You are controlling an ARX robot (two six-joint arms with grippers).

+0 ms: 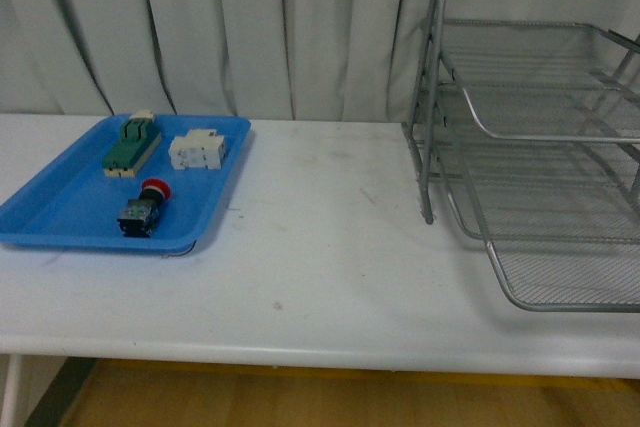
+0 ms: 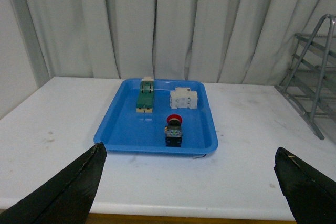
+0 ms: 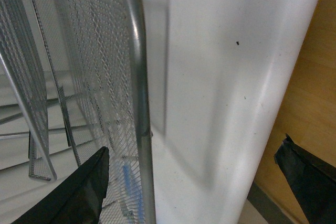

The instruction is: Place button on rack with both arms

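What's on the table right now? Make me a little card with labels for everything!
button: lying in the blue tray, near its front edge, red cap toward the curtain
also in tray: green switch block, white terminal block
rack: three wire tiers, on the table, to the right of the tray and apart from it
left gripper: open, holding nothing
right gripper: open, holding nothing, close to the rack

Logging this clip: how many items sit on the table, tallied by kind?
red-capped button: 1
green switch block: 1
white terminal block: 1
blue tray: 1
wire rack: 1
Total: 5
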